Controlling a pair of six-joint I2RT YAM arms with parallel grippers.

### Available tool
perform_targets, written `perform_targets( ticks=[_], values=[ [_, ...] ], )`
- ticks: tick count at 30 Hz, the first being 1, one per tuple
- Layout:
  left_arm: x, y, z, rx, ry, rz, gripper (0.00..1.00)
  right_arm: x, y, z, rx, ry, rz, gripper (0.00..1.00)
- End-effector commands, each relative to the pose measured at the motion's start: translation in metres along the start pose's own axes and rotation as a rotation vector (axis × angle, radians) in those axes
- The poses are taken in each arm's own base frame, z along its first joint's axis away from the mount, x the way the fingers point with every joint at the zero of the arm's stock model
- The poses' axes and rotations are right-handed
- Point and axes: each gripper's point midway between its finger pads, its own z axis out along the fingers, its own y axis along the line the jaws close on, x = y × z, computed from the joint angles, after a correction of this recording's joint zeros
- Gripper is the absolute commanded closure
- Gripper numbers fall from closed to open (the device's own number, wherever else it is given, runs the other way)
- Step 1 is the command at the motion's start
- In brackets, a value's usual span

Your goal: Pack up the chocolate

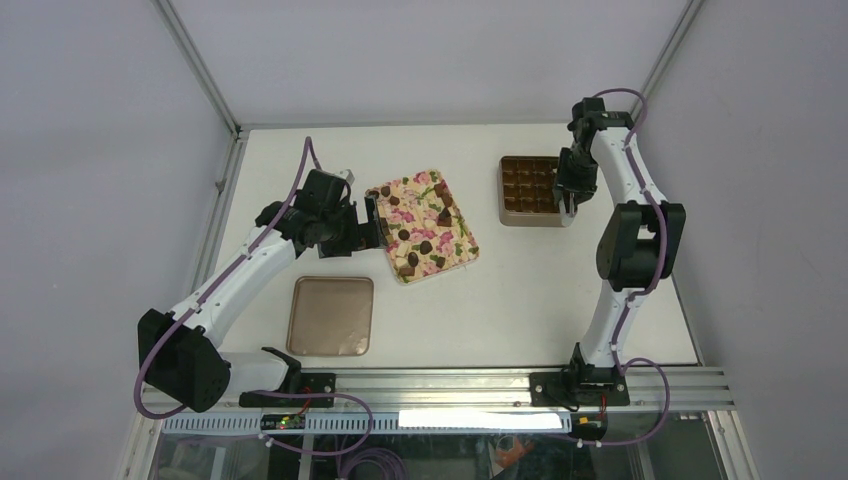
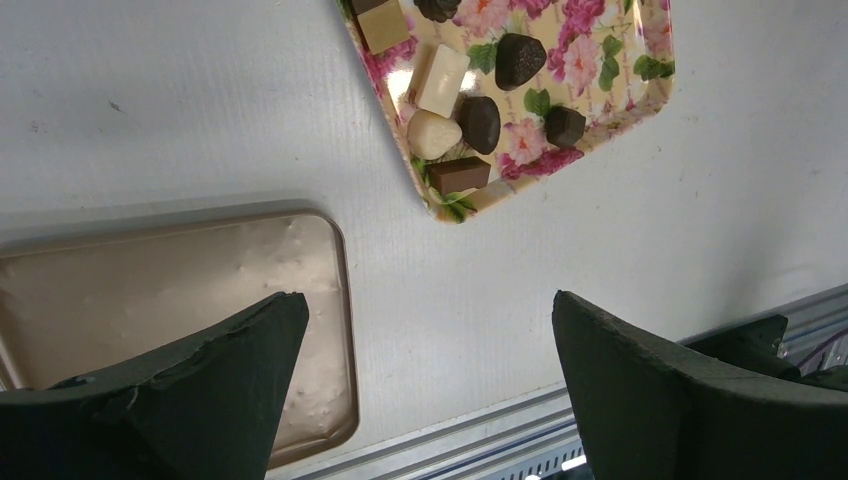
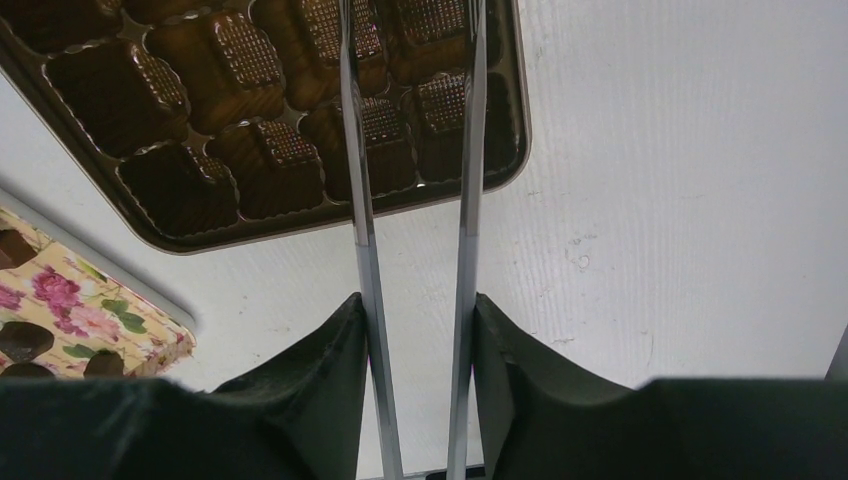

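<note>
1. Left pincer [image 2: 425, 300]: spread wide, gripping nothing, hanging above the counter [image 1: 560, 290], just beside the left edge of the flowered tray [image 2: 640, 70] as seen from above.
2. Right pincer [image 3: 415, 300]: pressed onto a pair of thin metal tongs [image 3: 357, 200], one finger against the outside of each blade. Blades apart, running forward over the box [image 3: 260, 160].
3. Tong tips: cut off by the top edge of the right wrist view and too small from above (so cannot tell whether anything sits between them).
4. Chocolate [image 2: 480, 122]: lying loose on the flowered tray, mid-counter. Dark pieces, some rounded and some block-shaped, mixed with a few pale pieces [image 2: 435, 133]. Several bunched at the tray corner closest to the lid [image 1: 331, 316].
5. Box: brown, square, divided into a grid of cells, on the far right part of the counter, well apart from the tray. Ribbed floors showing in the cells under the tongs.
6. Lid: flat tan square, lying on the counter on the left arm's side, near the tray's corner but not touching it.
</note>
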Motion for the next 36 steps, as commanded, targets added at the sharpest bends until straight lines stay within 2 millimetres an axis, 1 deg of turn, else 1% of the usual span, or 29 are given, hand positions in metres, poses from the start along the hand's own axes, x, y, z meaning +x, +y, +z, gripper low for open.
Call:
perform_targets(
  ticks=[1,3,9,12,14,17,19,20,21,24,28,30,33,35,36],
  values=[
    [-0.017,-0.01,-0.007,0.031,-0.052,0.023,0.01,-0.019,0.001,-0.014,-0.016,-0.077,-0.016,0.58],
    [-0.017,-0.011,-0.008,0.032,-0.052,0.022,0.01,-0.02,0.002,-0.014,-0.022,-0.082,-0.016,0.54],
    [-0.016,-0.011,-0.007,0.034,-0.047,0.02,0.01,-0.02,0.004,-0.016,-0.037,-0.086,-0.016,0.53],
    [-0.016,-0.011,-0.007,0.035,-0.046,0.02,0.01,-0.022,0.006,-0.022,-0.049,-0.097,-0.014,0.53],
    [-0.016,-0.011,-0.008,0.035,-0.048,0.02,0.01,-0.022,0.008,-0.032,-0.069,-0.115,-0.009,0.53],
    [-0.017,-0.011,-0.009,0.037,-0.052,0.018,0.01,-0.022,0.012,-0.054,-0.111,-0.163,-0.004,0.54],
    [-0.017,-0.011,-0.009,0.037,-0.052,0.018,0.01,-0.017,0.019,-0.07,-0.152,-0.186,-0.012,0.54],
    [-0.017,-0.011,-0.009,0.036,-0.051,0.018,0.01,-0.011,0.025,-0.076,-0.169,-0.193,-0.026,0.55],
    [-0.016,-0.011,-0.008,0.035,-0.05,0.017,0.01,-0.004,0.035,-0.086,-0.194,-0.208,-0.05,0.55],
    [-0.018,-0.012,-0.009,0.037,-0.055,0.017,0.01,0.027,0.069,-0.094,-0.27,-0.178,-0.135,0.57],
    [-0.02,-0.013,-0.014,0.041,-0.072,0.019,0.01,0.075,0.11,-0.089,-0.287,-0.119,-0.262,0.58],
    [-0.02,-0.012,-0.016,0.041,-0.078,0.017,0.01,0.092,0.128,-0.087,-0.302,-0.1,-0.303,0.58],
    [-0.019,-0.011,-0.017,0.038,-0.077,0.015,0.01,0.108,0.154,-0.083,-0.321,-0.088,-0.358,0.58],
    [-0.018,-0.011,-0.017,0.039,-0.076,0.012,0.01,0.112,0.167,-0.077,-0.311,-0.073,-0.388,0.59],
    [-0.017,-0.011,-0.017,0.039,-0.074,0.011,0.01,0.112,0.171,-0.077,-0.307,-0.076,-0.396,0.59]
  ],
)
